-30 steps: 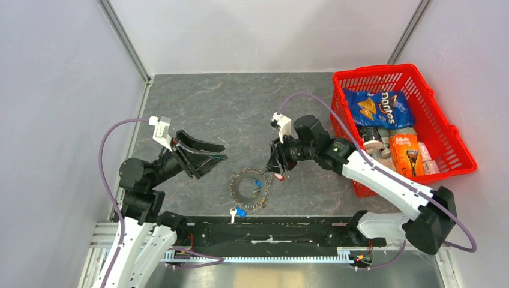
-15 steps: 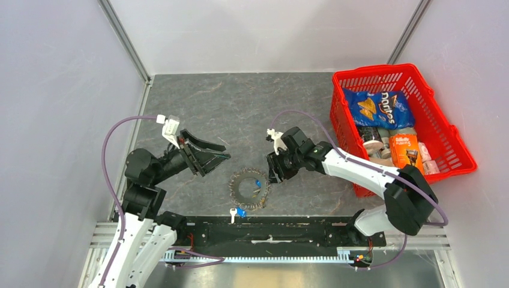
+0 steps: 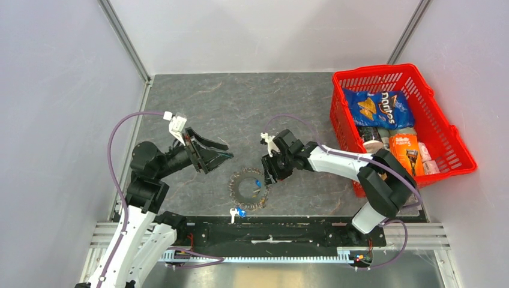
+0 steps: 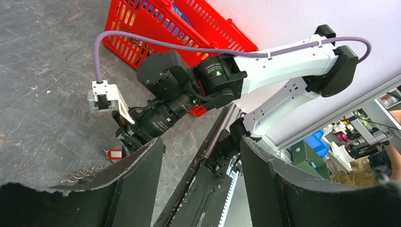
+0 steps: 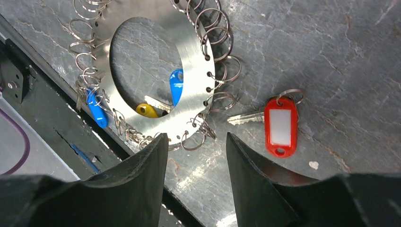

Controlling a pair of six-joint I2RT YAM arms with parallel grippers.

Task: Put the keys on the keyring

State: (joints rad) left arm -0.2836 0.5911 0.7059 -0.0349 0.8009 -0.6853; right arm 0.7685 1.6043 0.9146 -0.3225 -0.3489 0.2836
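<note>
We see the right gripper (image 5: 195,142) with fingers (image 5: 142,179) spread and empty, poised over the edge of the keyring (image 5: 194,56), which lies flat on the grey stone-patterned table (image 3: 240,108). A red-tagged key (image 5: 280,126) lies loose just beside the ring. A blue tag (image 5: 176,87) and a yellow tag (image 5: 146,111) show through its hole. The left gripper (image 3: 219,151), jaws wide and empty, is well apart. A red basket (image 3: 447,129) stands at right, between pale walls (image 3: 60,90).

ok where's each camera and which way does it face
top external: above, behind the bases, looking down on the table; left arm, right arm show
left wrist: faces across at right arm, red basket; own jaws below
right wrist: looks down on keyring, red-tagged key; own jaws below
shared: keyring, top and right wrist
</note>
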